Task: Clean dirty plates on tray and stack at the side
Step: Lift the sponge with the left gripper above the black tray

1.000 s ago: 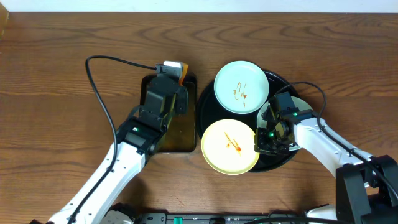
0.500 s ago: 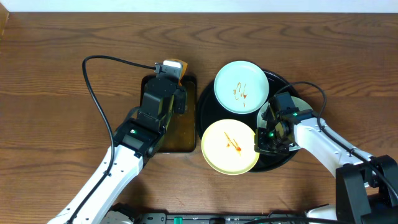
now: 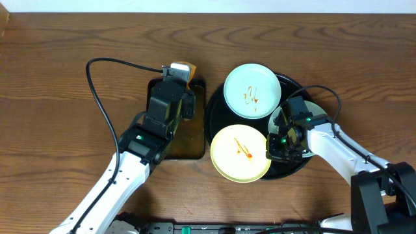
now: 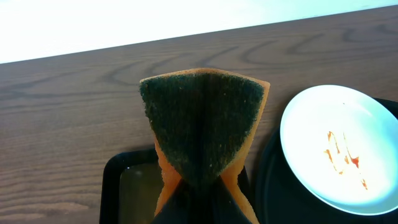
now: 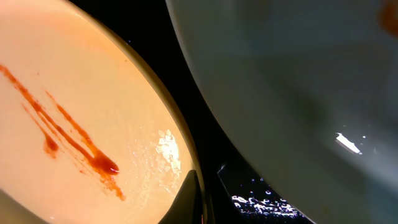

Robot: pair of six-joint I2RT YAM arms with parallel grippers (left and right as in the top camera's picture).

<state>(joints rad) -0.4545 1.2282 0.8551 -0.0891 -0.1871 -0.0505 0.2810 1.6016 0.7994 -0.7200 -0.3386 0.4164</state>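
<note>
Plates: pale yellow round plate [image 3: 239, 153] overhangs front-left rim of glossy black round tray [image 3: 214, 117]; pale mint-green plate [image 3: 252, 91] overhangs rear rim.
Left hand [image 4: 200, 202]: grasping green-orange sponge [image 4: 202, 124].
Right hand [image 5: 198, 200]: pinching yellow rim.

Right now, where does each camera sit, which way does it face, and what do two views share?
Overhead: fixed above the table, looking straight down; the left arm and right arm show.
Left wrist: on the left arm, looking forward at the sponge pinched in its fingers, small tray below; only those fingers show.
Right wrist: on the right arm, low over the round tray, facing the yellow plate and its streak; just fingertips show.
Shared: overhead and left wrist both show the sponge and the smeared green plate.
</note>
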